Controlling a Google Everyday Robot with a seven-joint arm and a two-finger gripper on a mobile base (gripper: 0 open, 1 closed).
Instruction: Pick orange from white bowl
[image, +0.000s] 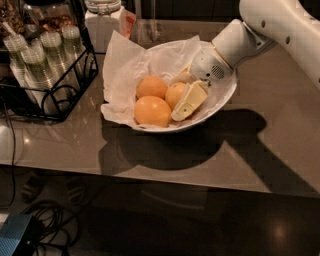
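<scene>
Inside the white bowl lie three oranges, and the orange of the task is the right-hand one of them. It is round, smooth and deep orange, and only its left and middle part shows, because a finger covers its right side. It touches the big, paler, oval orange in front of it and sits just beside the third orange, which lies behind and to the left.

One gripper reaches down into the bowl from the upper right. Its two pale fingers stand apart: one finger lies along the right side of the fruit, its tip near the bowl's front wall, and the other shows behind the top of the fruit. The claw is spread around the orange; whether the pads press on it I cannot tell.

One crumpled sheet of white paper lines the bowl and sticks up over the rim at the back and left. One white arm runs from the gripper to the upper right corner. The bowl stands on a grey table. To its left is one black wire rack holding four stacks of clear cups, and behind it one glass jar. Cables lie on the dark floor below.
</scene>
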